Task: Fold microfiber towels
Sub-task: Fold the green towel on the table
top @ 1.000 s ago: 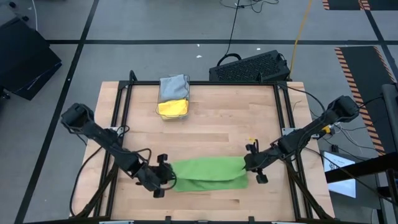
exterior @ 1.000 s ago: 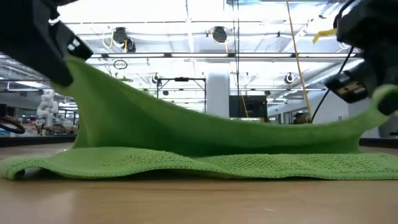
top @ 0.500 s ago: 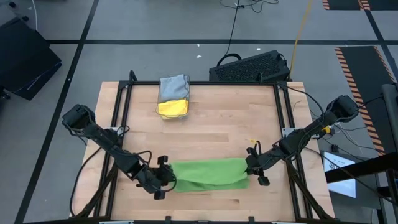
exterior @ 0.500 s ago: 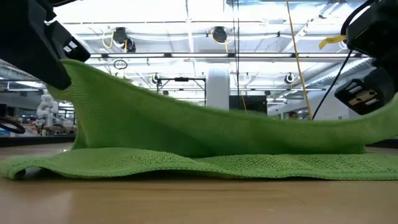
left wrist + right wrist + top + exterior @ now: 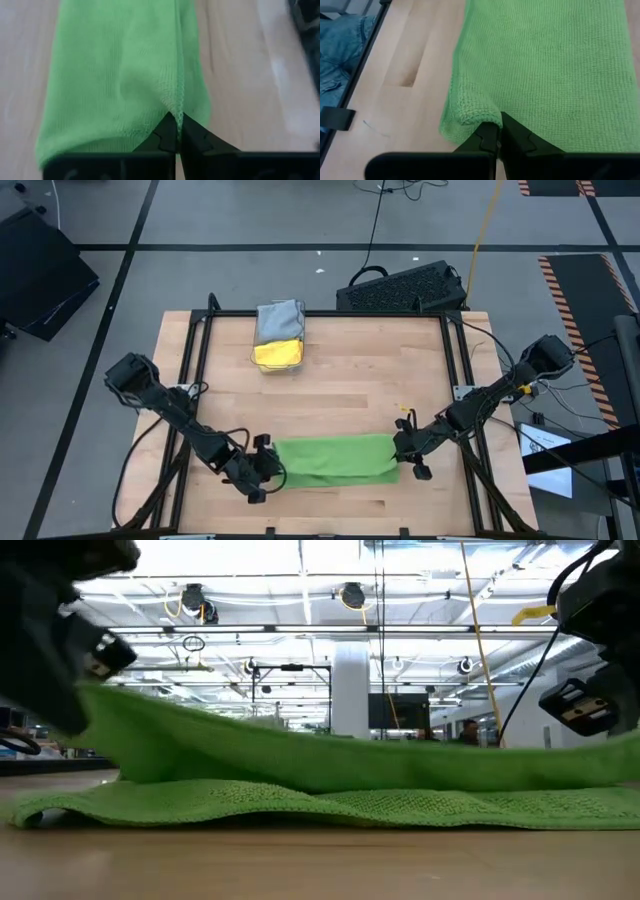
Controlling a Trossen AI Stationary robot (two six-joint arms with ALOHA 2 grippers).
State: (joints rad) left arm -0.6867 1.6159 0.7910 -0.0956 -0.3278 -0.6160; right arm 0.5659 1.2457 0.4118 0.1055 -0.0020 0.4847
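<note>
- Wooden table (image 5: 330, 380) carries a bright green towel (image 5: 335, 459) at its 6 o'clock edge, half-folded.
- Left gripper (image 5: 268, 468) and right gripper (image 5: 404, 448) are each clamped on a towel corner, at 9 and 3 o'clock of the cloth.
- Risk: uneven lowering would misalign the edges; a slipped corner would wrinkle the fold.
- Stacked grey and yellow towels (image 5: 279, 335) lie at 12 o'clock.

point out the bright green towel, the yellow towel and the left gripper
bright green microfiber towel (image 5: 335, 457): high view, middle of its top layer
yellow microfiber towel (image 5: 278, 353): high view, its centre
left gripper (image 5: 176, 134): left wrist view, shut fingertips pinching the towel's edge
</note>
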